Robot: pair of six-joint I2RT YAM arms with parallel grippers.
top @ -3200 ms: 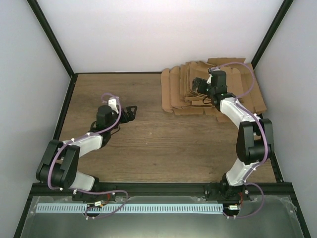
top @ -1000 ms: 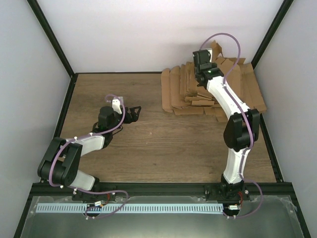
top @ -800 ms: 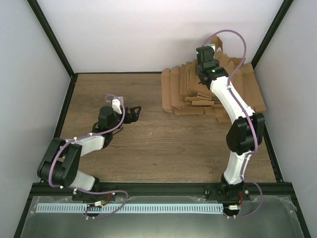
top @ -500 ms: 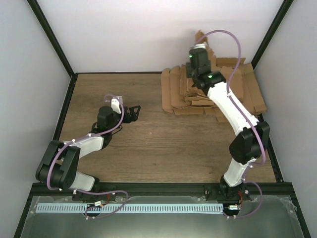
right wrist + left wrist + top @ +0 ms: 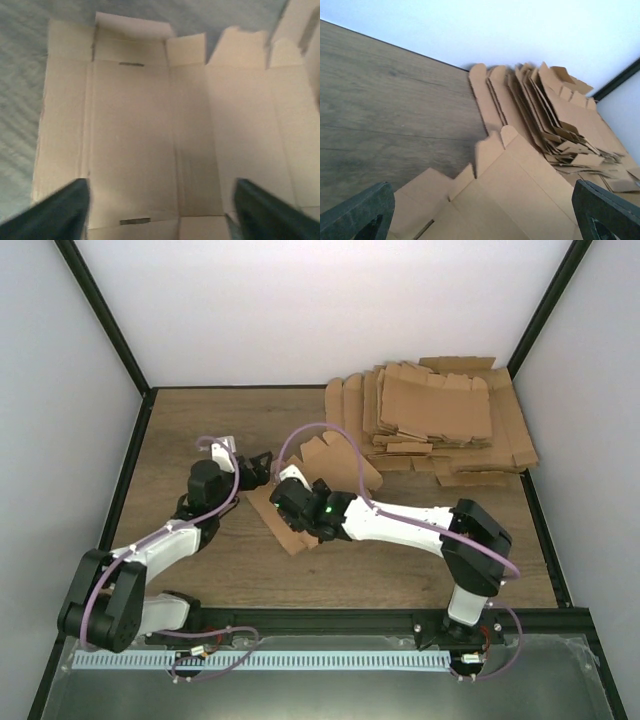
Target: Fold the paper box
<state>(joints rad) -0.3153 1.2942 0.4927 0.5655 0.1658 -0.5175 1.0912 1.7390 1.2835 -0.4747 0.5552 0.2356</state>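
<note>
Paper box (image 5: pixel 288 532): one creased brown sheet, opened out flat, near the middle of the table (image 5: pixel 200 420), between the two arms. Slots and end flaps are visible in the right wrist view.

Table: wood-grain top, white walls around it.

Pile of flat blanks (image 5: pixel 440 410): far right corner, fanned and overlapping, its near left edge overlapped by the paper box.

Right arm (image 5: pixel 410 525): reaches low across the table toward the left, wrist over the sheet.

Left arm (image 5: pixel 160 540): stretched forward, its tip just beside the sheet's left edge.

Right gripper (image 5: pixel 160 212): above the sheet's main panel, fingers (image 5: pixel 60 207) spread wide, nothing between them. No contact with the cardboard.

Left gripper (image 5: pixel 480 217): fingers (image 5: pixel 357 212) also wide apart, holding nothing, the sheet's flaps right in front and the pile beyond.
</note>
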